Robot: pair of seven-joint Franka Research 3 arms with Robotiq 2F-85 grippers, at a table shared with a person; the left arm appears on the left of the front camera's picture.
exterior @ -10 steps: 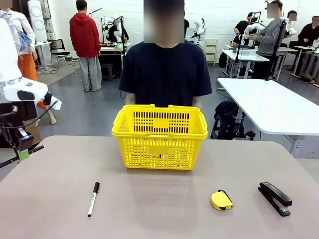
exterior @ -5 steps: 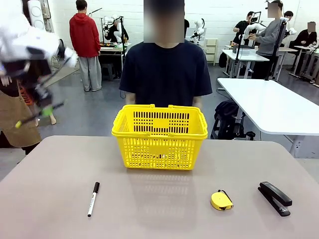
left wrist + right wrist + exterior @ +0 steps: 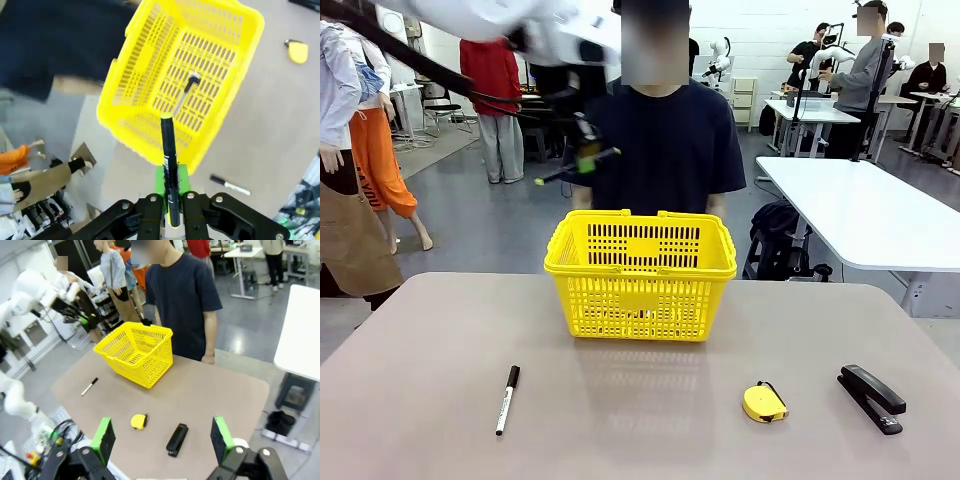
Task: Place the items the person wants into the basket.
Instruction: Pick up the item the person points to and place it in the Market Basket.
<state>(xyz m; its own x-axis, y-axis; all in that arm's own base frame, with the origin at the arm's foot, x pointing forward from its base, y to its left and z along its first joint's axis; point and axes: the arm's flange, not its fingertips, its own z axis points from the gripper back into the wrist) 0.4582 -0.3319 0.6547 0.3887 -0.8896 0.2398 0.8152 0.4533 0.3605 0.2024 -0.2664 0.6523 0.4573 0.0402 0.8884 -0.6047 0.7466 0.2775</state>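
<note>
Although the right end effector point(image 3: 161, 425) hangs nearest, its green pads spread wide with nothing between them, the work lies farther out. On the counter point(image 3: 640, 440) the marker point(image 3: 507, 398) lies at the basket's 7 o'clock, untouched and not yet collected. The tape measure point(image 3: 764, 402) and the stapler point(image 3: 871, 397) lie at its 5 and 4 o'clock; I judge they are not among the wanted things.

Beyond them the basket point(image 3: 640, 275) stands upright at the counter's far middle. In the left wrist view a slim item point(image 3: 186, 92) with a dark end lies on its floor. It is too small to name with certainty, but I take it for one wanted thing already delivered.

Higher up, at about 11 o'clock from the basket's rim in the front view, the left end effector point(image 3: 586, 150) is pressed together on the pen point(image 3: 575, 168). The pen sticks out past the fingers, its yellow-green tip toward 8 o'clock. Seen along those fingers, the basket's open mouth lies at 12 to 1 o'clock, below the pen and well apart from it.

The person point(image 3: 655, 140) stands just behind the basket at 12 o'clock.

By my reading the task is about midway: one item in, the pen carried above the basket and awaiting release, the marker left to fetch.
</note>
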